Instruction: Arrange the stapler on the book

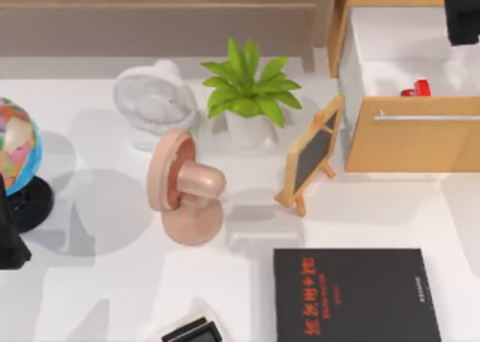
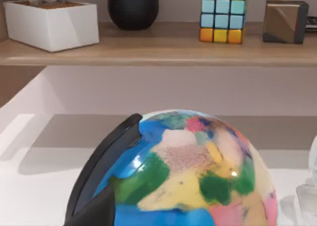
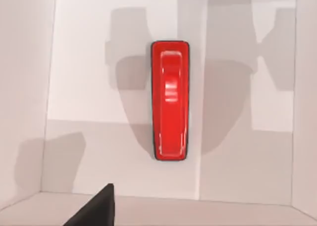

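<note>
Stapler point(image 3: 170, 100) flat in open drawer point(image 1: 390, 57), walls well apart from it; book point(image 1: 355, 295) at table's near edge; grip of both arms: empty.

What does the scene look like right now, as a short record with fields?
stapler: red, lying flat on the white floor of the open drawer, nothing gripping it
book: black, flat on the table's front right, nothing on it
right arm: above the drawer, looking down on the stapler
left arm: parked at the table's left edge by the globe
left of the drawer: small chalkboard
task: stapler not yet lifted
</note>
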Controlling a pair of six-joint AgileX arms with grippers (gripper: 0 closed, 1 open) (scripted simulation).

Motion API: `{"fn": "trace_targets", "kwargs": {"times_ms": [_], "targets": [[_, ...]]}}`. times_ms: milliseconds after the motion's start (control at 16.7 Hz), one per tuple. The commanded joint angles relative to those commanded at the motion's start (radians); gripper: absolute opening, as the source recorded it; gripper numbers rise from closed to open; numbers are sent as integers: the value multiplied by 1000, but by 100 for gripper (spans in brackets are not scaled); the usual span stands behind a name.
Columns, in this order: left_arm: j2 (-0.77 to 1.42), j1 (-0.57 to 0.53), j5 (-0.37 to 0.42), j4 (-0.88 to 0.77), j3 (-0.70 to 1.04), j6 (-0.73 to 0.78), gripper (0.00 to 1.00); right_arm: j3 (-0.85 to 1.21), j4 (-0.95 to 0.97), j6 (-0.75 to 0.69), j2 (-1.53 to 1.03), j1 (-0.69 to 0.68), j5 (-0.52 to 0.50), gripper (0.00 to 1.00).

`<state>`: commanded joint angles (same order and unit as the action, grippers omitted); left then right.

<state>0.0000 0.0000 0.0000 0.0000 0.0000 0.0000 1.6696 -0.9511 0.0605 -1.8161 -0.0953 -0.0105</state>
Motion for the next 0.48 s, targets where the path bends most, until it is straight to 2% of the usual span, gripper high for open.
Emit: {"fn": "trace_targets", "kwargs": {"times_ms": [480], "targets": [[0,0,0,0,0,0,100,483,-280,16,-530,-33,0,100]]}}
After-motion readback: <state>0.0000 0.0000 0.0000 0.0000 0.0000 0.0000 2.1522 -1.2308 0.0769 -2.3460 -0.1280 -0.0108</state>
